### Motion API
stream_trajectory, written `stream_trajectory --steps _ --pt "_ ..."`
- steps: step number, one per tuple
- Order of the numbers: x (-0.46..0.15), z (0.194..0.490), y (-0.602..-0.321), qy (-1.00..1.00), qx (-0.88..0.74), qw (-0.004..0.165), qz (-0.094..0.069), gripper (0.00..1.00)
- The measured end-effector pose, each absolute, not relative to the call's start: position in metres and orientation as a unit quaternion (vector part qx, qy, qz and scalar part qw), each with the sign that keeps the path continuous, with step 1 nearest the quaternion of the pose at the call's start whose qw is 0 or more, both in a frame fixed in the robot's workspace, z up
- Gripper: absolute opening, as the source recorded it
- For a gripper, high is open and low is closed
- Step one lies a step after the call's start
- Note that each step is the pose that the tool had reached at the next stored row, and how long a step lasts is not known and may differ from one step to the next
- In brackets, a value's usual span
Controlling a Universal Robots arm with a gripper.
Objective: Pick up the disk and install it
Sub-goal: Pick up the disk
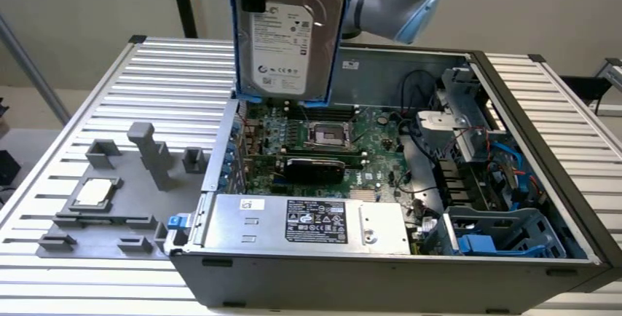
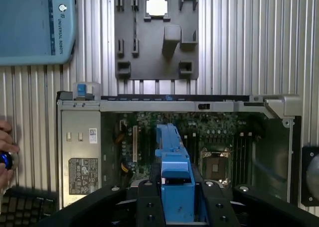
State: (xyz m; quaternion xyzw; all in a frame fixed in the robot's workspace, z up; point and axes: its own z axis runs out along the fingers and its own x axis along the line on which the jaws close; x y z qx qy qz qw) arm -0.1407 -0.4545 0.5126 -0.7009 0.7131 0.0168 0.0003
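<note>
I have the gripper (image 2: 177, 194) clamped on the blue frame of the disk (image 1: 288, 36), which hangs upright above the open case (image 1: 389, 276), clear of its walls. The disk's lower edge appears to stand over the motherboard (image 1: 379, 130) near the case's far wall. Open room lies toward the blue drive cage (image 1: 500, 228) at the near corner on the exterior view's right.

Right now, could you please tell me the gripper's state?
Gripper: closed on the hard drive in its blue carrier, held above the open computer case.

Gripper (image 2: 177, 199) clamps blue-framed disk (image 2: 172, 147), edge-on, over open case (image 2: 269, 105) and motherboard (image 2: 214, 132). Beyond case, grey fixture (image 2: 154, 53) with chip (image 2: 156, 6) on ribbed table (image 2: 249, 38). Hand (image 2: 5, 155) beside case.
</note>
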Motion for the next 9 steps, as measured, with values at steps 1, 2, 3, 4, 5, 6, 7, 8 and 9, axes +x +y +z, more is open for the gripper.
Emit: stream_trajectory --steps 1,2,3,4,5,6,7,8,9 --pt "-0.138 0.513 -0.457 0.713 -0.701 0.0 0.017 0.33" --pt "-0.136 0.513 -0.46 0.713 -0.701 0.001 0.017 0.33" --pt "-0.134 0.513 -0.462 0.713 -0.701 0.001 0.017 0.33" --pt "-0.132 0.513 -0.465 0.713 -0.701 0.001 0.017 0.33" --pt "-0.129 0.513 -0.467 0.713 -0.701 0.001 0.017 0.33" --pt "-0.127 0.513 -0.469 0.713 -0.701 0.001 0.017 0.33" --pt "-0.124 0.513 -0.472 0.713 -0.701 0.002 0.017 0.33" --pt "-0.121 0.513 -0.474 0.713 -0.701 0.002 0.017 0.33" --pt "-0.118 0.513 -0.476 0.713 -0.701 0.002 0.016 0.33"
